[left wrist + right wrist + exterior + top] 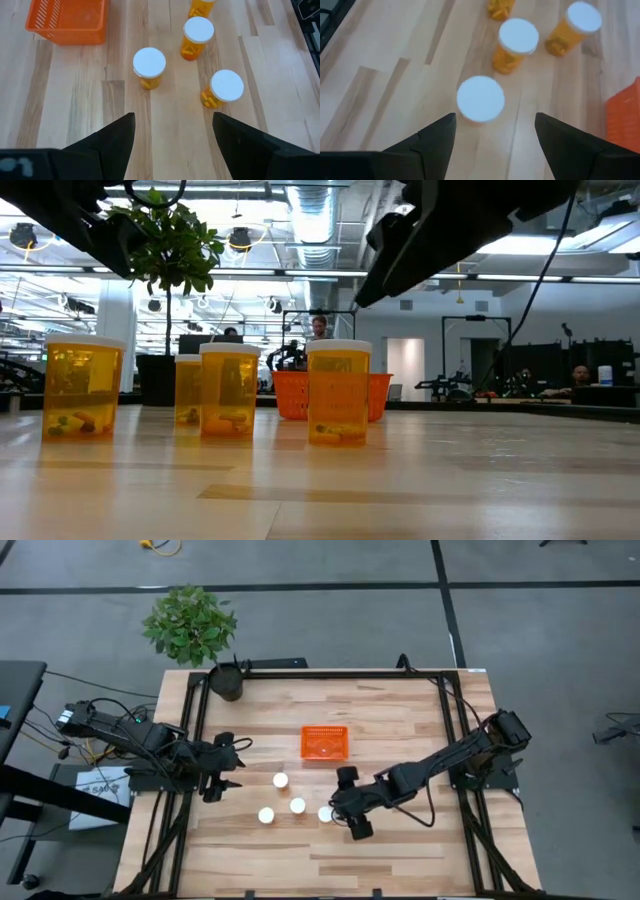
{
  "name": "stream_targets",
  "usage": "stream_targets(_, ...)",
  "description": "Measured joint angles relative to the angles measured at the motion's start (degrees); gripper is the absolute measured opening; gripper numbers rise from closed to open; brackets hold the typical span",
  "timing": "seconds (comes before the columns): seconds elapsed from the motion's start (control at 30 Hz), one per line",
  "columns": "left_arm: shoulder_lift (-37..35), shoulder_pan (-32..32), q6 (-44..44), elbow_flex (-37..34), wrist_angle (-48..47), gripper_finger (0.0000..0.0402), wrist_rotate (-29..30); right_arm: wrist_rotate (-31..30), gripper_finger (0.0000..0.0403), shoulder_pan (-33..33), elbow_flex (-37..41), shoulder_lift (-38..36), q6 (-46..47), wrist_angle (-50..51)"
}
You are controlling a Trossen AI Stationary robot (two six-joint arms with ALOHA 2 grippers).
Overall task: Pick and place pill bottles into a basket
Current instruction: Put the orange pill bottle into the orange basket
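Four pill bottles (297, 806) stand mid-frame below the empty basket (325, 743); the right gripper (350, 803), fingers open and empty, hovers beside the rightmost, the left gripper (222, 768) open too; a skewed descent could topple it

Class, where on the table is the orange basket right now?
In the high view the basket sits near the table's middle, empty, beyond the four pill bottles, between the two arms.

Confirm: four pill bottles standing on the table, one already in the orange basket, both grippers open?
Not quite: the orange basket is empty in the high view. All four pill bottles stand on the table; the left gripper and right gripper are open.
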State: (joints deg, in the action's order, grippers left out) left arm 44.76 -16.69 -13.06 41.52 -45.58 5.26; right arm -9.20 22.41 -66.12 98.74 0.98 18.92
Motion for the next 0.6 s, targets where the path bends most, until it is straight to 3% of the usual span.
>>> stream_targets(0.4, 0.0, 0.0, 0.0, 0.0, 0.0, 0.0256, 0.0, 0.7, 0.0266, 0.0, -7.9, 0.1, 4.6, 13.0)
stream_targets(0.6, 0.0, 0.0, 0.0, 0.0, 0.0, 0.0256, 0.1, 3.0, 0.0265, 0.0, -17.0, 7.4, 4.2, 23.3)
